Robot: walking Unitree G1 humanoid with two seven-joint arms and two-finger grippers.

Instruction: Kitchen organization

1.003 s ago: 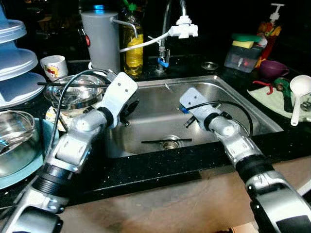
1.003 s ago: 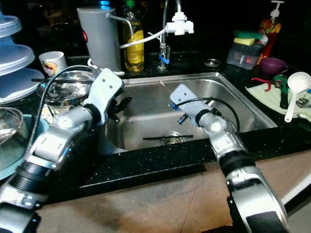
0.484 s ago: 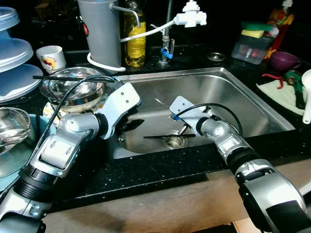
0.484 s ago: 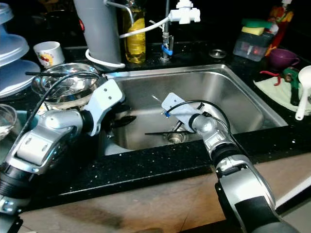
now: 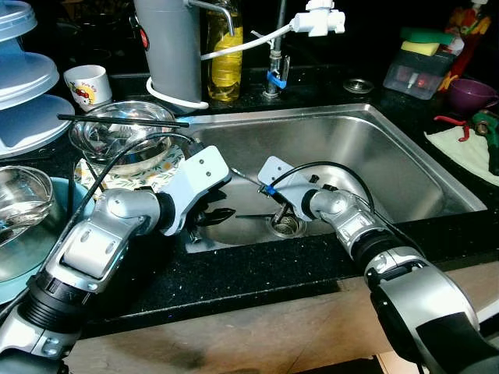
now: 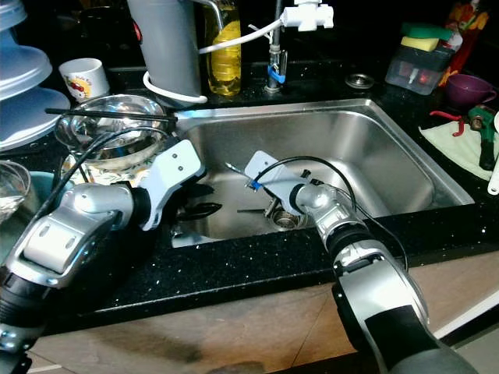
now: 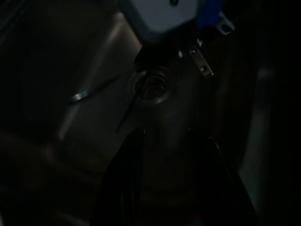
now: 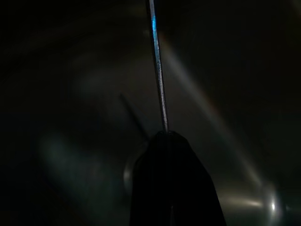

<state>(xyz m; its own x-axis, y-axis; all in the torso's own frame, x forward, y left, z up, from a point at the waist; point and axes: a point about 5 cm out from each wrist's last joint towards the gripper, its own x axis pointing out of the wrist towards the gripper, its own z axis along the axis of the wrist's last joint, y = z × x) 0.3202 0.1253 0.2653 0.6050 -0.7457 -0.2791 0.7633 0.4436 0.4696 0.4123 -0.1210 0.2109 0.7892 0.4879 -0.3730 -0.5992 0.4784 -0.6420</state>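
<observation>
A thin black chopstick [image 5: 251,216] lies on the floor of the steel sink [image 5: 366,148], pointing left from the drain [image 5: 287,226]. My right gripper [image 5: 277,216] is down at the drain, shut on a thin metal stick above the chopstick. In the right wrist view the metal stick runs straight out from the shut fingertips [image 8: 169,141]. My left gripper [image 5: 221,214] hangs open and holding nothing just inside the sink's left wall, a little left of the chopstick's left end. In the dark left wrist view its two fingers [image 7: 136,155] stand apart, aimed at the drain [image 7: 153,87].
A steel bowl [image 5: 117,136] with black chopsticks [image 5: 121,119] across it stands left of the sink, beside a glass bowl [image 5: 23,195], a cup [image 5: 86,84] and stacked plastic lids [image 5: 23,86]. Behind are a grey canister [image 5: 175,47], an oil bottle [image 5: 224,54] and the tap [image 5: 273,74].
The camera has moved closer and tilted down. Both grippers have sunk into the sink; the right one has swung left to the drain and now sits above the chopstick's end.
</observation>
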